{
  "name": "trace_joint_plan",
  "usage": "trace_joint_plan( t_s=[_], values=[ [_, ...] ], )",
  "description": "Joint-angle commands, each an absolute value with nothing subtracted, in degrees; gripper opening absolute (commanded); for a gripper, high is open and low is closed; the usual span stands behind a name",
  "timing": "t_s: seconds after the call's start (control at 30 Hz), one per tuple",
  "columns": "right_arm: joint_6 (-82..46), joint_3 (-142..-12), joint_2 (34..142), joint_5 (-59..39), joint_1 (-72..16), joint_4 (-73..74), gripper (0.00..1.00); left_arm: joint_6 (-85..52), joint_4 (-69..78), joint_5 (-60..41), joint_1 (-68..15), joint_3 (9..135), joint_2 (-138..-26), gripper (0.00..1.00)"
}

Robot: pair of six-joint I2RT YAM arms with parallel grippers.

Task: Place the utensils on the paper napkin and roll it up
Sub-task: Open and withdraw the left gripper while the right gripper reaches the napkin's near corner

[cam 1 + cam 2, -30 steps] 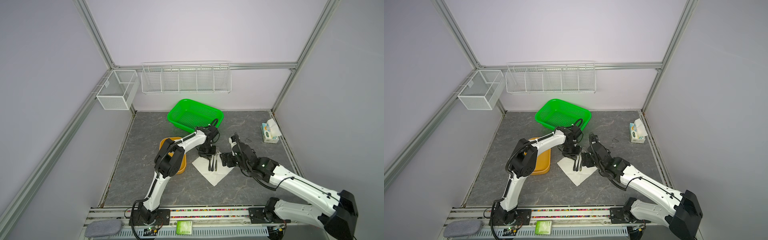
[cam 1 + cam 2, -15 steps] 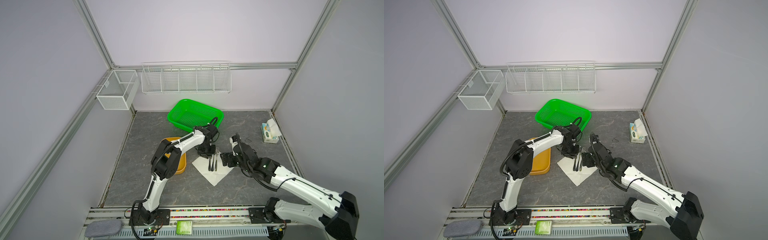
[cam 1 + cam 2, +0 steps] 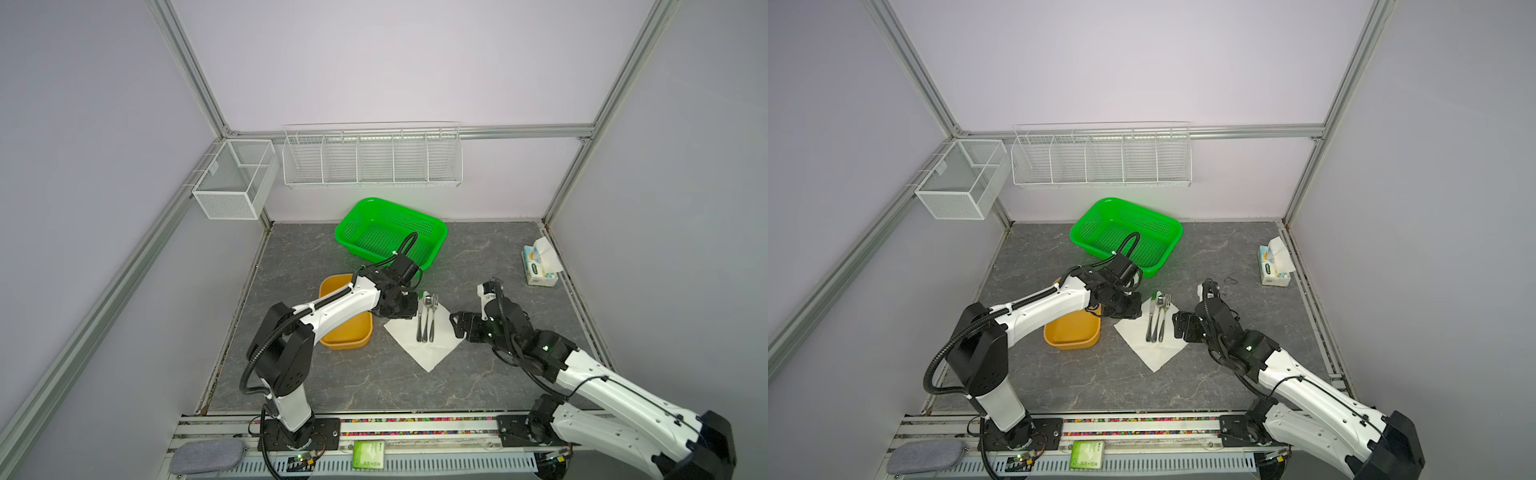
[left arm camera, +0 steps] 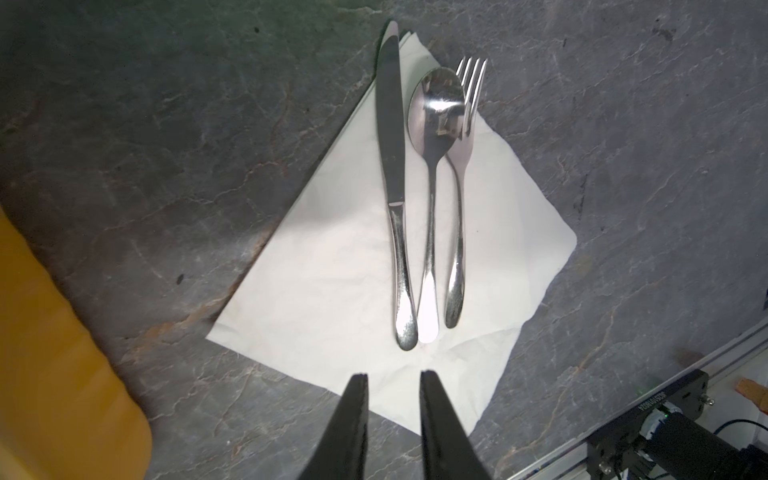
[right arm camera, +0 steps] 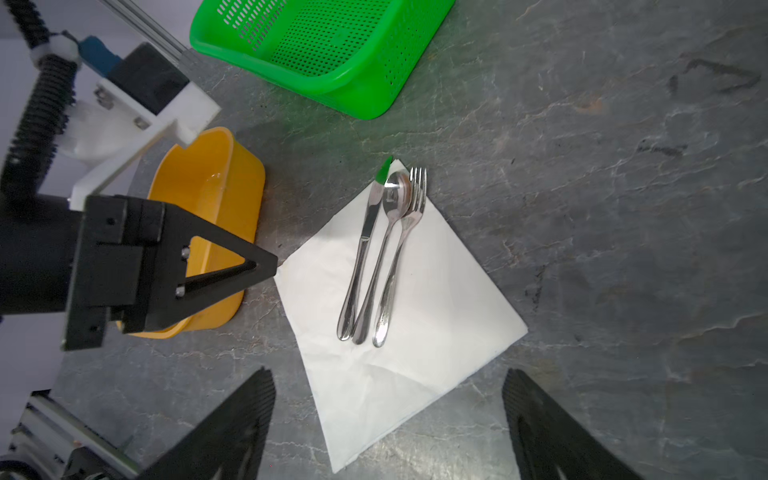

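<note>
**Cutlery lined up on the napkin**

On the left, a yellow tub (image 3: pixel 347 332) sits on the grey counter (image 3: pixel 332 374). Beside it the left pincer (image 4: pixel 392 376) hangs at the left corner of the white napkin (image 3: pixel 428 353), its fingers a narrow gap apart and holding nothing. On the napkin lie the knife (image 4: pixel 392 166), spoon (image 4: pixel 432 174) and fork (image 4: pixel 459 187), close side by side. At the napkin's right edge, the right pincer (image 5: pixel 388 374) is spread wide and empty. A tissue pack (image 3: pixel 538 270) sits far right.
</note>
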State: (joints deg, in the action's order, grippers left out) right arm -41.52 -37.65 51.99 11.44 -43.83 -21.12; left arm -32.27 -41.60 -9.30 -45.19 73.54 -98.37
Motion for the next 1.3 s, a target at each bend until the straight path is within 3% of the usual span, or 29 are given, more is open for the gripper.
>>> trace_joint_plan(
  t_s=[0.0,0.17,0.3,0.7,1.27],
  values=[
    [-46.59,-36.21,51.98,3.91,-43.44,-20.14,0.89,-34.13,-34.72,-8.56,-45.53,67.82,-93.67,0.24],
    [-48.14,-35.43,56.3,-5.47,-45.28,-18.96,0.94,-34.37,-28.68,-8.03,-45.53,59.04,-85.8,0.26],
    [-52.24,-34.47,60.19,-5.99,-49.28,-18.31,0.99,-34.67,-27.38,-8.83,-45.44,55.0,-83.77,0.27],
    [-65.19,-29.62,63.31,-0.06,-57.29,-14.93,0.91,-36.18,-28.56,-4.39,-44.16,50.3,-84.99,0.27],
    [-69.26,-24.85,71.52,-6.35,-57.79,4.0,0.86,-33.45,-30.79,-3.1,-37.92,46.59,-78.28,0.28]
  ],
)
